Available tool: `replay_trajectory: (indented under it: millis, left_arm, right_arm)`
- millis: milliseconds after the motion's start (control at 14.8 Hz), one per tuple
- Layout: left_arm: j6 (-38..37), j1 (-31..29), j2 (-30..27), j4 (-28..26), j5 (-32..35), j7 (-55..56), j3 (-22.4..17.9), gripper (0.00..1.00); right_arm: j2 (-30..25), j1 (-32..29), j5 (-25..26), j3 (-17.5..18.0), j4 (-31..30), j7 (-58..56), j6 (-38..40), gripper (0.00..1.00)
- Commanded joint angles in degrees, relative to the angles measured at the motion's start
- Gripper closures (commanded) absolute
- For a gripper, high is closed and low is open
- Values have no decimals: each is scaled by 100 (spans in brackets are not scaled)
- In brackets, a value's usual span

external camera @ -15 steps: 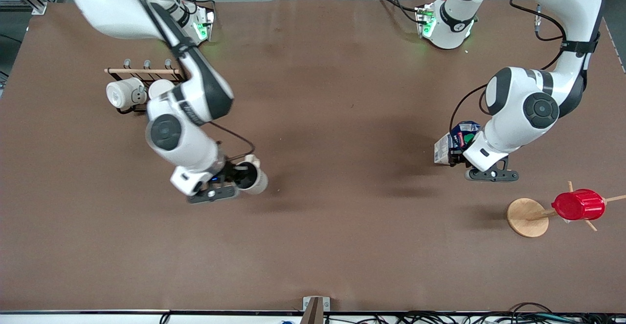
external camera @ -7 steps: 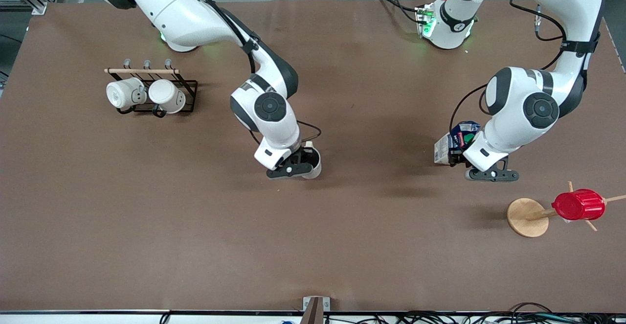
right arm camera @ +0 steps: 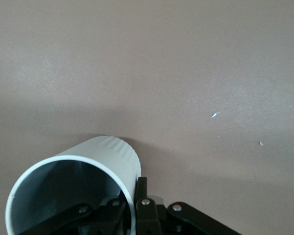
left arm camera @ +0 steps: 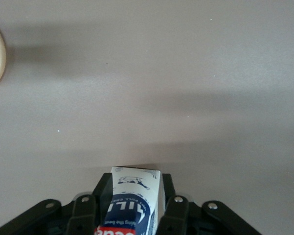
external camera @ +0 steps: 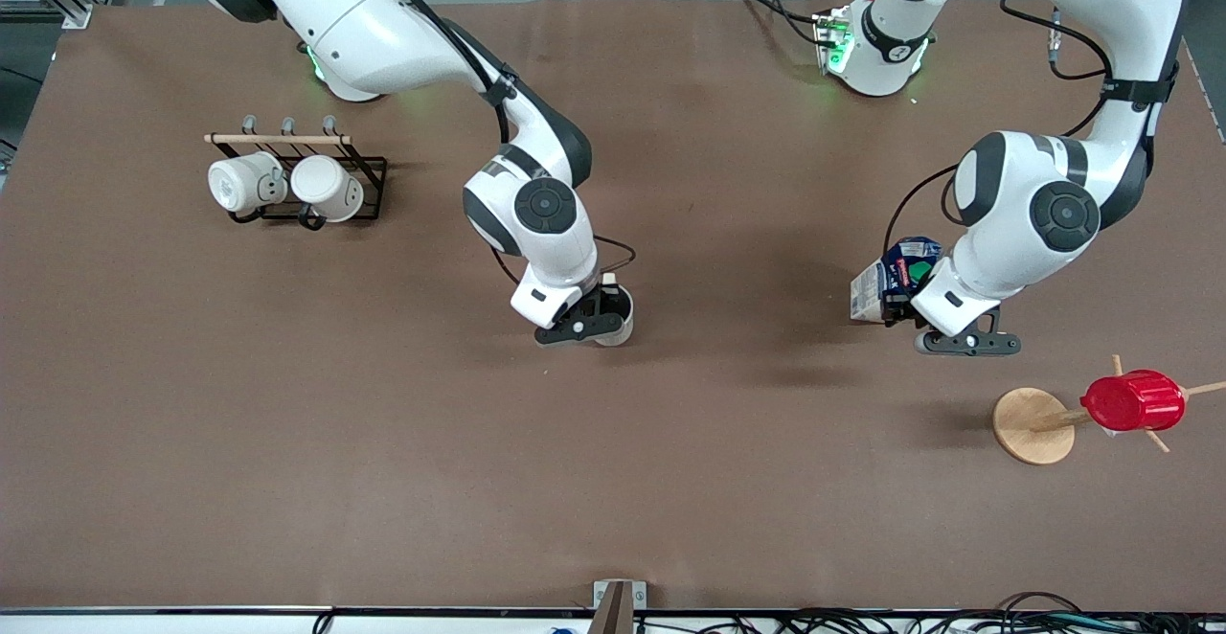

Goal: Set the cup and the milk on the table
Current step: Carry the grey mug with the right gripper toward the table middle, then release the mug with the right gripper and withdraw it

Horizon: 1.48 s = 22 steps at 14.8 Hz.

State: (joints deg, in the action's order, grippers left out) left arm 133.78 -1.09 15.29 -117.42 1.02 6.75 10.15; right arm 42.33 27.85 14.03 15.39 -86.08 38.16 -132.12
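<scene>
My right gripper (external camera: 596,312) is shut on the rim of the cup (external camera: 618,316), a beige-white mug with a dark inside, low over the middle of the brown table (external camera: 670,462). In the right wrist view the cup (right arm camera: 100,161) has its wall pinched between my fingers (right arm camera: 140,196). My left gripper (external camera: 896,304) is shut on the milk (external camera: 886,284), a blue-and-white carton with a green cap, over the table toward the left arm's end. In the left wrist view the milk (left arm camera: 134,196) sits between my fingers (left arm camera: 175,208). I cannot tell whether either thing touches the table.
A black rack (external camera: 369,184) with two white mugs (external camera: 247,184) stands toward the right arm's end. A round wooden disc (external camera: 1030,425) with pegs holds a ribbed red cup (external camera: 1132,401), nearer the front camera than the milk.
My right arm has carried the cup from near the rack toward the table's middle, with only a small last shift. The left arm and the milk have stayed put.
</scene>
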Motion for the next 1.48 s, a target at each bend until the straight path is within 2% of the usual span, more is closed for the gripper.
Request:
replay_trajectory:
  millis: [0, 67, 135, 202, 270, 337, 539, 674, 1213, 1416]
  left_arm:
    - [-115, -84, -228, -158, 109, 55, 30, 51]
    - [-142, -84, -246, -176, 109, 55, 30, 51]
    - [-168, -76, -281, -194, 109, 72, 30, 51]
    - [-168, -76, -307, -246, 109, 72, 39, 51]
    - [-168, -76, -359, -290, 118, 72, 39, 51]
    - [-194, -76, -395, -343, 109, 72, 39, 51]
    - [-492, -76, -492, -343, 118, 72, 39, 51]
    - [-677, -76, -536, -352, 118, 64, 39, 51]
    - [-784, -76, -545, -633, 118, 64, 39, 51]
    - [-784, -76, -536, -703, 118, 64, 48, 51]
  right_arm:
    - [4, 28, 170, -1, -5, 191, 10, 89]
    - [4, 19, 162, -1, -5, 279, 11, 84]
    - [12, 19, 161, -1, -5, 375, 11, 72]
    - [12, 19, 161, -1, -14, 420, 11, 53]
    - [4, 10, 161, -1, -5, 420, 28, 19]
    - [-23, -24, 161, -1, 13, 403, 46, 0]
    - [-233, -261, 118, -1, 66, 412, 125, 0]
    - [-688, -577, 152, -1, 65, 420, 553, 0]
    - [-2578, -2492, 135, -10, 65, 359, 2267, 0]
    - [-3062, -2819, 83, -211, 57, -367, 2786, 0]
